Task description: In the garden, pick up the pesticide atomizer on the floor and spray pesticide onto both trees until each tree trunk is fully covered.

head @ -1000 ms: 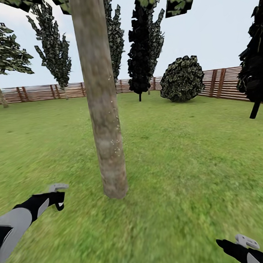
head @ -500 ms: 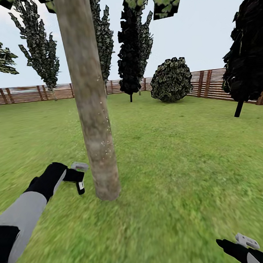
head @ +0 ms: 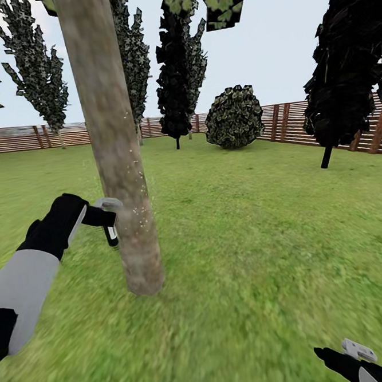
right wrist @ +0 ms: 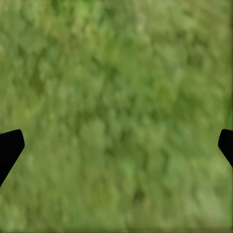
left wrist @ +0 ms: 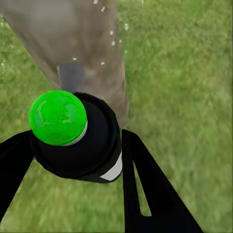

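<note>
My left gripper (head: 108, 220) clamps the atomizer (left wrist: 77, 138) right beside the trunk (head: 115, 162); white specks dot the bark. I'd sweep slowly up and around it. Right gripper (right wrist: 116, 141), low and well away from the trunk, hangs spread over grass.

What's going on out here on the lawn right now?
A two-armed robot is treating a tree in a fenced garden. Its left hand is shut on the pesticide atomizer, a dark bottle with a green top, held close against the tree trunk. Small white specks dot the bark near the bottle. The right hand hangs low over bare grass, open and holding nothing.
</note>
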Tool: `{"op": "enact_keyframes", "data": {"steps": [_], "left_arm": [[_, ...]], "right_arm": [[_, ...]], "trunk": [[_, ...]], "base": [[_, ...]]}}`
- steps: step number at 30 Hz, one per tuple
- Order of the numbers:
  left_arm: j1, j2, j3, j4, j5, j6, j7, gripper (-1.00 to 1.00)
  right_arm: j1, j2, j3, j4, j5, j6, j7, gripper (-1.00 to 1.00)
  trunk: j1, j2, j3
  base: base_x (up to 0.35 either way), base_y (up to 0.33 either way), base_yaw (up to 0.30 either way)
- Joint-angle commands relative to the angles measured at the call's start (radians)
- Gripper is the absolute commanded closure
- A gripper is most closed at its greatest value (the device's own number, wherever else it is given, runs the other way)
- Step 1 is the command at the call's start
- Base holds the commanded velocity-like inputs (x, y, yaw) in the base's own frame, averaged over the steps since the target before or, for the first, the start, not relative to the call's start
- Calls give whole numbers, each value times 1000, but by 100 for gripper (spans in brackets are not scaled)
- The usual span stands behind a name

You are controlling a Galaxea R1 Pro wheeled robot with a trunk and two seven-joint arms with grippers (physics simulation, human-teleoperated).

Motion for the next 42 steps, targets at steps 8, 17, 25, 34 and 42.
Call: {"op": "enact_keyframes", "data": {"steps": [8,17,25,34,42], "left_arm": [[-108,2,0,4,-7,7,-2,100],[-202,1,0,51,-7,12,-2,100],[-216,1,-9,56,-8,12,-2,100],[-216,-2,-105,56,-6,10,-2,100],[-348,1,-111,208,-62,12,-2,100]], "right_arm": [[0,0,0,0,0,0,0,-100],[0,0,0,0,0,0,0,-100],[0,0,0,0,0,0,0,-100],[0,0,0,0,0,-1,0,-100],[0,0,0,0,0,-1,0,-100]], "trunk": [[0,0,0],[0,0,0],[0,0,0],[0,0,0],[0,0,0]], "base": [[0,0,-1],[0,0,0],[0,0,0],[0,0,0],[0,0,0]]}}
